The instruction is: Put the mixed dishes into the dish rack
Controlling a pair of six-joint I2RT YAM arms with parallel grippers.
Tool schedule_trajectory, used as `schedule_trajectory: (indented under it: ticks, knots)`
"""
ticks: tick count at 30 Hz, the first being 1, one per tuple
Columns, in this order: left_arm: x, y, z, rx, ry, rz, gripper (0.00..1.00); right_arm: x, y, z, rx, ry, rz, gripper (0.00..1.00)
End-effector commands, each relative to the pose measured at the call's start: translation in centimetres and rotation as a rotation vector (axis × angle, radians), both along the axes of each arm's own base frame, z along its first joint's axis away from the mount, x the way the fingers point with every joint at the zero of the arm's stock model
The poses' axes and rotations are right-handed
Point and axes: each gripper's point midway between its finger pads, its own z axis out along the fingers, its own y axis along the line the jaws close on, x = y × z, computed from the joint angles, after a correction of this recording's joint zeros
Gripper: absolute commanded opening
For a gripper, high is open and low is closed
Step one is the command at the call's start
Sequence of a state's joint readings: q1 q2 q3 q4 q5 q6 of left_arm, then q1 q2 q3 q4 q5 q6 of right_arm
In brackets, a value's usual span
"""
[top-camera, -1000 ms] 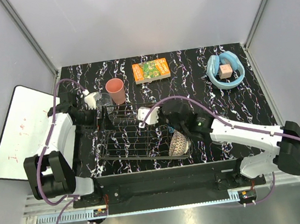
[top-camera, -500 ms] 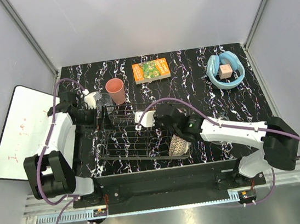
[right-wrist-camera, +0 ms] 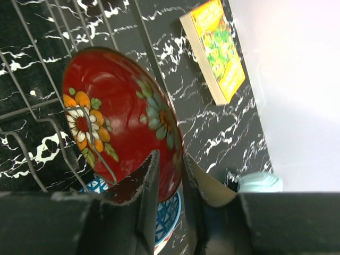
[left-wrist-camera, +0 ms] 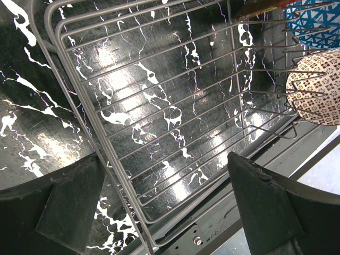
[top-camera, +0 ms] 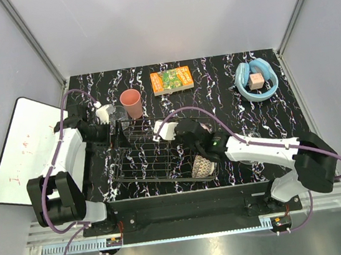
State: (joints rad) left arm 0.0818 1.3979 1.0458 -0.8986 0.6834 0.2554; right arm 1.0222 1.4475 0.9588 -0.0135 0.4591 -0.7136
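The dish rack (top-camera: 155, 158) lies between the arms. My right gripper (top-camera: 188, 131) hovers over its right part. In the right wrist view the gripper (right-wrist-camera: 170, 157) is shut on the rim of the glossy red bowl (right-wrist-camera: 114, 114), held on edge among the rack's prongs, with the blue patterned bowl (right-wrist-camera: 169, 213) right behind it. The beige patterned bowl (top-camera: 204, 164) stands in the rack's near right corner. The salmon-pink cup (top-camera: 131, 102) stands behind the rack, with a clear glass tumbler (top-camera: 114, 113) to its left. My left gripper (left-wrist-camera: 170, 212) is open and empty over the rack's left edge.
The orange-green box (top-camera: 172, 79) lies at the back middle and the light-blue headphones (top-camera: 255, 80) at the back right. A white board (top-camera: 16, 148) leans off the table's left side. The rack's wires (left-wrist-camera: 159, 106) lie directly under my left fingers.
My right gripper has shifted left over the rack with the red bowl, then eased slightly back. The left arm has not moved.
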Motion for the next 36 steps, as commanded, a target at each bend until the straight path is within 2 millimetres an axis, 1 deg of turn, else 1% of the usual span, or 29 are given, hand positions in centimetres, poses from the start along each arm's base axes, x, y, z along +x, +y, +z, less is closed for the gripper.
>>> schedule_trajectory:
  ticks: [1,3,4,6,7,8,9,10,12,14,15,16,17,18,19,20,21,22,23,24,25,26,27,29,30,32,33,35,36]
  knots:
    - [0.9,-0.1,1.5,-0.007,-0.059,-0.015,0.99,0.1,-1.0,1.8,0.123,-0.033,-0.101,0.31]
    - [0.9,-0.1,1.5,-0.007,-0.059,-0.013,0.99,0.0,-1.4,2.1,0.152,-0.03,-0.128,0.35]
    - [0.9,-0.1,1.5,-0.006,-0.059,-0.015,0.99,0.1,-1.8,2.6,0.194,-0.029,-0.163,0.37]
    - [0.8,0.0,1.4,-0.001,-0.057,-0.013,0.99,0.0,-2.4,3.2,0.239,-0.029,-0.198,0.38]
    - [0.8,0.0,1.4,0.0,-0.058,-0.013,0.99,0.1,-3.1,3.9,0.288,-0.033,-0.241,0.38]
    - [0.8,0.0,1.5,0.001,-0.059,-0.014,0.99,-0.1,-3.4,4.2,0.305,-0.029,-0.257,0.4]
    - [0.8,0.0,1.5,0.003,-0.06,-0.015,0.99,-0.2,-3.8,4.6,0.323,-0.028,-0.275,0.44]
    - [0.8,0.0,1.5,0.005,-0.06,-0.014,0.99,-0.5,-4.8,5.2,0.355,-0.023,-0.316,0.45]
    - [0.8,0.0,1.5,0.004,-0.059,-0.015,0.99,-0.9,-5.7,5.9,0.404,-0.013,-0.364,0.48]
    - [0.8,0.1,1.5,0.006,-0.061,-0.016,0.99,-1.4,-8.1,6.9,0.496,0.006,-0.487,0.52]
    - [0.7,0.0,1.5,0.004,-0.059,-0.015,0.99,-1.4,-9.5,8.1,0.55,-0.006,-0.564,0.55]
    - [0.8,0.0,1.6,0.005,-0.063,-0.016,0.99,-2.3,-11.0,7.7,0.634,0.057,-0.647,0.56]
    - [0.8,0.0,1.6,0.005,-0.063,-0.016,0.99,-2.1,-12.8,7.7,0.686,0.082,-0.725,0.57]
    - [0.8,0.0,1.6,0.003,-0.061,-0.016,0.99,-2.5,-13.6,7.3,0.74,0.136,-0.764,0.59]
    - [0.9,0.1,1.7,0.004,-0.065,-0.015,0.99,-3.5,-15.3,6.9,0.841,0.194,-0.847,0.65]
    - [0.9,0.0,1.7,0.002,-0.062,-0.016,0.99,-3.2,-17.6,6.3,0.894,0.209,-0.939,0.67]
    - [0.9,0.0,1.8,0.0,-0.062,-0.016,0.99,-4.1,-18.1,5.3,0.937,0.273,-0.954,0.68]
    - [0.9,-0.1,1.9,-0.002,-0.064,-0.018,0.99,-4.6,-19.6,4.0,0.988,0.313,-1.057,0.66]
    - [0.9,-0.1,1.9,-0.003,-0.062,-0.017,0.99,-4.9,-20.5,3.2,1.023,0.341,-1.116,0.66]
    - [0.9,-0.1,2.0,-0.003,-0.063,-0.017,0.99,-5.0,-21.8,1.6,1.091,0.399,-1.22,0.69]
    - [0.9,-0.1,2.0,-0.002,-0.066,-0.018,0.99,-5.4,-22.4,0.5,1.103,0.443,-1.278,0.8]
    - [0.9,-0.1,2.1,-0.001,-0.069,-0.02,0.99,-5.5,-22.5,-0.5,1.116,0.486,-1.314,0.82]
    - [0.9,0.0,2.1,0.001,-0.066,-0.019,0.99,-5.7,-22.9,-2.0,1.145,0.548,-1.387,0.82]
    - [0.8,0.0,2.2,0.004,-0.067,-0.022,0.99,-6.1,-23.1,-3.4,1.149,0.604,-1.451,0.81]
    - [0.7,0.1,2.2,0.008,-0.067,-0.024,0.99,-6.6,-23.4,-4.5,1.149,0.644,-1.52,0.81]
    - [0.5,0.1,2.2,0.013,-0.068,-0.029,0.99,-7.1,-23.6,-5.3,1.147,0.678,-1.579,0.82]
    - [0.6,0.2,2.2,0.019,-0.071,-0.032,0.99,-7.5,-23.4,-6.1,1.15,0.701,-1.623,0.83]
    - [0.5,0.2,2.3,0.022,-0.074,-0.033,0.99,-8.6,-23.6,-6.9,1.143,0.722,-1.687,0.84]
    - [0.5,0.2,2.4,0.018,-0.076,-0.036,0.99,-9.4,-23.8,-7.8,1.167,0.725,-1.735,0.85]
